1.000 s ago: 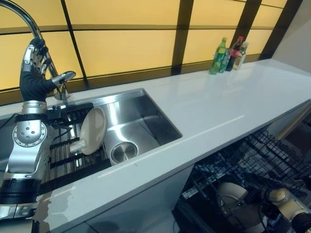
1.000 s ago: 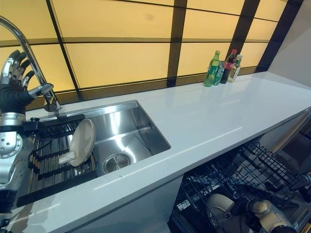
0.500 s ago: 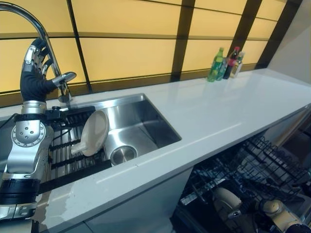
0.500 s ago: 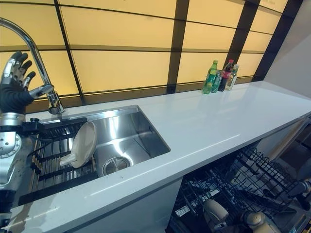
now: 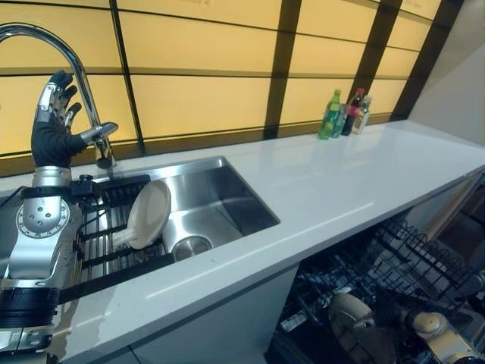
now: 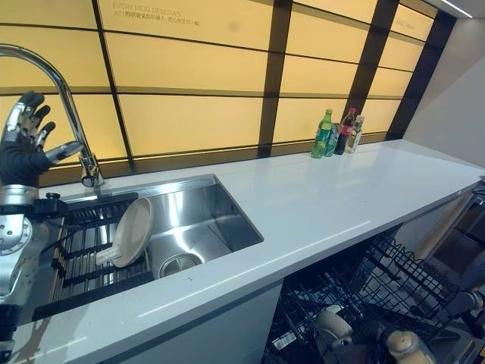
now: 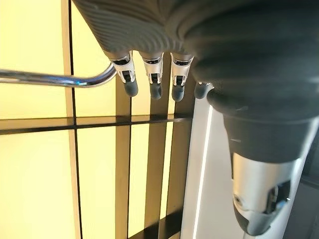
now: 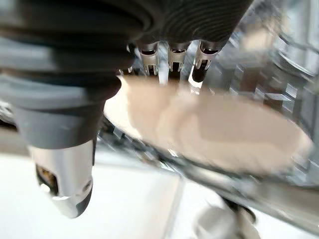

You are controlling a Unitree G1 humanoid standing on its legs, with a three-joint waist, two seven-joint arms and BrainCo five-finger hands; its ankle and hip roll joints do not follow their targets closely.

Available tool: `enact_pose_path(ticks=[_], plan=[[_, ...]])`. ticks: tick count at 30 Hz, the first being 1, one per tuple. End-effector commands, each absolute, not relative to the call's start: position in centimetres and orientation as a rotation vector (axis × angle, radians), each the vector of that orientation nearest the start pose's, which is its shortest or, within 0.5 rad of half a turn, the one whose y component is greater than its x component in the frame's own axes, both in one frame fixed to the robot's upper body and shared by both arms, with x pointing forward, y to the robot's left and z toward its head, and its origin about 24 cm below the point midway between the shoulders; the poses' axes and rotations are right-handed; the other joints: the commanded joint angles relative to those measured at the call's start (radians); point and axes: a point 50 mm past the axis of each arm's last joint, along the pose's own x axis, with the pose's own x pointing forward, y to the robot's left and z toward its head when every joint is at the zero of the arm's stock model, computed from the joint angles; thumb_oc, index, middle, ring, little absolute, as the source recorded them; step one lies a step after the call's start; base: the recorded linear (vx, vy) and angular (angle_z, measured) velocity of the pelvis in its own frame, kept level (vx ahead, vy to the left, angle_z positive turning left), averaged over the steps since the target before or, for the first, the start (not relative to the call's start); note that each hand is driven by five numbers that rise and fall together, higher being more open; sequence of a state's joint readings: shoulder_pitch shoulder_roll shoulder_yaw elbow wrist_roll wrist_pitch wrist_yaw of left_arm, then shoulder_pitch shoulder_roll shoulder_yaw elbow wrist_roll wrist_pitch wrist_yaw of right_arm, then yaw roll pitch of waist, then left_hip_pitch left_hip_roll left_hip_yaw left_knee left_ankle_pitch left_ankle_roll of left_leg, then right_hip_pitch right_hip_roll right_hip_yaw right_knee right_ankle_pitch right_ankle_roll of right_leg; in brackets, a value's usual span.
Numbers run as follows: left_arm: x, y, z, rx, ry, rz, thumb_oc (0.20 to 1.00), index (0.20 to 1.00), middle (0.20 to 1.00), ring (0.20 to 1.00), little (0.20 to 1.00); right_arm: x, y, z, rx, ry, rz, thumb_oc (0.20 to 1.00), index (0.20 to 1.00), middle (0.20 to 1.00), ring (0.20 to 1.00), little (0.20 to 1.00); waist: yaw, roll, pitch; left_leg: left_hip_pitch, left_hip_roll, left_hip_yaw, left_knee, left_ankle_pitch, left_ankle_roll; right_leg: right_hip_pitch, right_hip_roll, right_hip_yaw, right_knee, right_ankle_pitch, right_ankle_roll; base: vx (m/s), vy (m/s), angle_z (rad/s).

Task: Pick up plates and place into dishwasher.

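Note:
A cream plate leans on edge on the black drying rack in the left part of the sink. My left hand is raised beside the tap, well above that plate; it is open, with straight fingers and nothing in it. My right hand is down in the dishwasher's lower rack, open, with its fingers just over a second cream plate that lies among the wires. That plate shows as a pale shape low in the rack.
A steel sink is set into the long white counter. Three bottles stand at the counter's back right. The dishwasher's black wire rack is pulled out below the counter's front edge.
The whole picture has shifted as the camera tilted up. My right arm has moved slightly inside the dishwasher rack. The left hand and the plate in the sink have stayed put.

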State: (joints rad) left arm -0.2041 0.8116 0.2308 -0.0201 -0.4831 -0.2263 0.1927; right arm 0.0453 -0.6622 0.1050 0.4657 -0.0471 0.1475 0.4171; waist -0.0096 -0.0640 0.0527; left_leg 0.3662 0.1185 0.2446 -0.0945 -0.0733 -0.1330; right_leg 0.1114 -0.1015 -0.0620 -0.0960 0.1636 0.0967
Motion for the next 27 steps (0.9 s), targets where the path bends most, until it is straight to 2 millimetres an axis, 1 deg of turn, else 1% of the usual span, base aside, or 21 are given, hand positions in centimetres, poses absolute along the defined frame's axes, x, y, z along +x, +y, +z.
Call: enact_pose_path(ticks=[1, 3, 4, 8, 9, 11, 15, 18, 20, 22, 25, 27], plan=[[25.2, 31.6, 22.8, 0.296, -0.697, 0.347, 1.000, 1.000, 1.000, 1.000, 1.000, 23.7, -33.2, 3.2, -0.690, 0.552, 0.139, 1.000, 1.000, 1.000, 1.000, 1.000, -0.035, 0.069, 0.009, -0.115, -0.029, -0.046, 0.007, 0.016, 0.065, 0.068, -0.014, -0.054, 0.009, -0.151, 0.032, -0.01, 0.073, 0.00], [24.9, 31.8, 22.2, 0.302, -0.693, 0.364, 1.000, 1.000, 1.000, 1.000, 1.000, 24.7, -33.2, 5.6, -0.691, 0.423, 0.087, 1.000, 1.000, 1.000, 1.000, 1.000, -0.041, 0.071, 0.006, -0.117, -0.033, -0.047, 0.007, 0.014, 0.068, 0.067, -0.012, -0.049, 0.009, -0.154, 0.029, -0.02, 0.081, -0.01], [24.9, 31.8, 22.0, 0.306, -0.690, 0.366, 1.000, 1.000, 1.000, 1.000, 1.000, 24.9, -33.2, 6.3, -0.691, 0.388, 0.069, 1.000, 1.000, 1.000, 1.000, 1.000, -0.042, 0.072, 0.004, -0.117, -0.034, -0.048, 0.007, 0.013, 0.069, 0.067, -0.011, -0.047, 0.009, -0.155, 0.028, -0.02, 0.085, 0.00], [24.4, 31.8, 20.9, 0.374, -0.654, 0.364, 1.000, 1.000, 1.000, 1.000, 1.000, 25.4, -32.6, 9.9, -0.685, 0.161, -0.013, 1.000, 1.000, 1.000, 1.000, 1.000, -0.046, 0.079, -0.003, -0.122, -0.039, -0.063, 0.007, 0.009, 0.075, 0.068, -0.006, -0.035, 0.009, -0.163, 0.023, -0.02, 0.072, 0.01], [24.3, 31.8, 20.7, 0.406, -0.652, 0.369, 1.000, 1.000, 1.000, 1.000, 1.000, 25.3, -32.3, 10.6, -0.684, 0.116, -0.025, 1.000, 1.000, 1.000, 1.000, 1.000, -0.046, 0.080, -0.004, -0.123, -0.039, -0.065, 0.007, 0.009, 0.076, 0.069, -0.005, -0.035, 0.009, -0.165, 0.022, -0.01, 0.049, 0.01], [23.8, 31.8, 20.6, 0.529, -0.650, 0.375, 1.000, 1.000, 1.000, 1.000, 1.000, 24.9, -32.1, 12.0, -0.682, 0.036, -0.040, 1.000, 1.000, 1.000, 1.000, 1.000, -0.046, 0.082, -0.006, -0.124, -0.039, -0.071, 0.007, 0.009, 0.078, 0.072, -0.003, -0.037, 0.009, -0.168, 0.020, -0.01, 0.036, 0.03], [23.4, 32.0, 21.1, 0.793, -0.658, 0.385, 1.000, 1.000, 1.000, 1.000, 1.000, 24.4, -31.8, 14.2, -0.670, -0.096, -0.059, 1.000, 1.000, 1.000, 1.000, 1.000, -0.041, 0.084, -0.011, -0.125, -0.036, -0.083, 0.007, 0.013, 0.075, 0.078, 0.001, -0.048, 0.009, -0.173, 0.014, 0.00, 0.003, 0.04], [23.5, 32.5, 21.8, 0.950, -0.663, 0.391, 1.000, 1.000, 1.000, 1.000, 1.000, 24.2, -31.6, 15.6, -0.650, -0.179, -0.074, 1.000, 1.000, 1.000, 1.000, 1.000, -0.038, 0.089, -0.013, -0.126, -0.026, -0.088, 0.007, 0.019, 0.070, 0.081, 0.005, -0.063, 0.013, -0.177, 0.009, 0.00, -0.024, 0.08], [23.5, 32.8, 22.1, 1.016, -0.667, 0.386, 1.000, 1.000, 1.000, 1.000, 1.000, 24.2, -31.3, 16.2, -0.642, -0.223, -0.080, 1.000, 1.000, 1.000, 1.000, 1.000, -0.038, 0.094, -0.014, -0.127, -0.021, -0.093, 0.007, 0.023, 0.067, 0.081, 0.008, -0.067, 0.018, -0.181, 0.004, 0.00, -0.041, 0.10], [23.6, 32.6, 22.4, 1.112, -0.677, 0.374, 1.000, 1.000, 1.000, 1.000, 1.000, 24.0, -30.8, 17.2, -0.616, -0.306, -0.088, 1.000, 1.000, 1.000, 1.000, 1.000, -0.035, 0.101, -0.013, -0.127, -0.014, -0.100, 0.007, 0.028, 0.064, 0.079, 0.013, -0.073, 0.029, -0.188, -0.001, 0.00, -0.079, 0.07], [23.7, 32.4, 22.6, 1.180, -0.691, 0.371, 1.000, 1.000, 1.000, 1.000, 1.000, 24.0, -30.1, 18.1, -0.573, -0.395, -0.079, 1.000, 1.000, 1.000, 1.000, 1.000, -0.030, 0.106, -0.013, -0.129, -0.006, -0.107, 0.007, 0.037, 0.059, 0.073, 0.019, -0.078, 0.041, -0.197, -0.009, -0.01, -0.079, 0.09], [23.8, 32.2, 22.4, 1.244, -0.704, 0.371, 1.000, 1.000, 1.000, 1.000, 1.000, 24.1, -28.9, 18.9, -0.524, -0.477, -0.037, 1.000, 1.000, 1.000, 1.000, 1.000, -0.022, 0.111, -0.014, -0.133, 0.000, -0.113, 0.012, 0.045, 0.051, 0.070, 0.023, -0.086, 0.044, -0.201, -0.018, -0.02, -0.080, 0.05]])
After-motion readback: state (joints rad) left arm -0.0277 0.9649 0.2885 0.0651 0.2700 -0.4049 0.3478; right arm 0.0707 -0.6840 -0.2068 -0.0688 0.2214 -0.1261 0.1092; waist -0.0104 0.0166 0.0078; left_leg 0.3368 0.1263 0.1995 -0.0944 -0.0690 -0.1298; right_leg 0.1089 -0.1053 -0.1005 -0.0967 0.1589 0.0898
